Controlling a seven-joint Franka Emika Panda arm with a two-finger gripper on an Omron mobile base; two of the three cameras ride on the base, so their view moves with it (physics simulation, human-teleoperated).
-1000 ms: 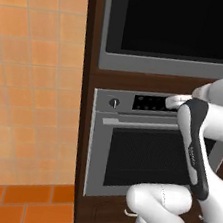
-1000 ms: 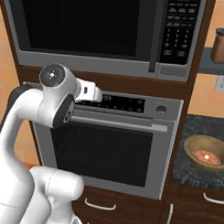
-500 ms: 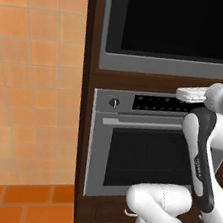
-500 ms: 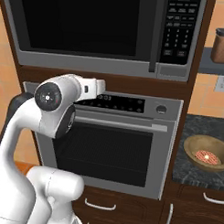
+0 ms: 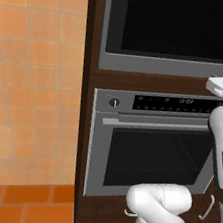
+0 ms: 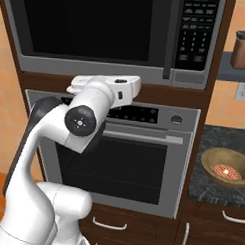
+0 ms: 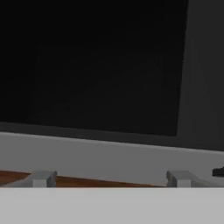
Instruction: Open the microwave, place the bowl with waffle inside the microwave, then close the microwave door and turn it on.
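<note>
The microwave [image 6: 112,36] sits built into the dark wood cabinet column, directly above the grey oven [image 6: 118,154]. The microwave door [image 6: 85,25] is closed, flush with its grey frame; the keypad panel [image 6: 195,27] stands at 3 o'clock from the door. In the hand view the door's black glass [image 7: 87,65] takes up the upper part, with its grey bottom strip [image 7: 109,157] below. The gripper [image 7: 111,178] points at that bottom strip; its two fingertips [image 7: 43,178] stand wide apart with nothing between them, so it is open. In the right base view the arm's hand [image 6: 118,89] is level with the wood band between microwave and oven. The bowl [image 6: 227,168] rests on the dark speckled counter [image 6: 205,185] at 4 o'clock from the oven, well apart from the gripper, with the reddish-orange waffle [image 6: 228,171] inside it.
</note>
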